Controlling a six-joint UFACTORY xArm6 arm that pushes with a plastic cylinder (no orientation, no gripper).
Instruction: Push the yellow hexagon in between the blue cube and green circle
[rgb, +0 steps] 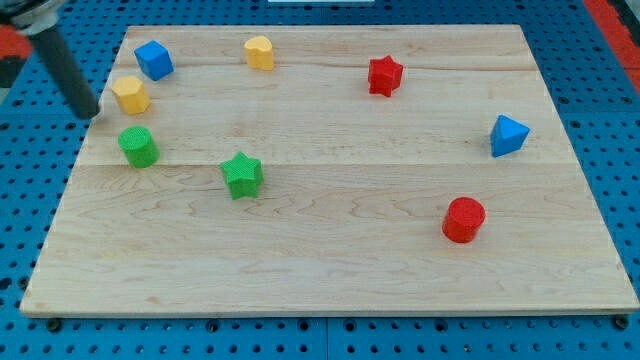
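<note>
Yellow hexagon (130, 95) is what you are after, and it sits near the board's left edge, between the blue cube (154, 60) above it and the green cylinder (138, 147) below it, close to both but touching neither.

Starting from the view's bottom, you see the pale wooden board (330, 270) lying on a blue pegboard surface (20, 200). Nearest you is the red cylinder (464, 219), low on the right. Left of centre stands the green star (242, 175), with the green cylinder further left and slightly higher. On the right edge, higher up, is the blue triangular block (508, 135).

Then comes the yellow hexagon, and just to its left my tip (93, 112), the lower end of the dark rod slanting down from the view's top-left corner. The tip is at the board's left edge, near the hexagon but apart from it. This arm carries no claw, so you have no jaw state to read.

Furthest up are the red star (384, 76), the blue cube and the yellow heart-like block (260, 52).
</note>
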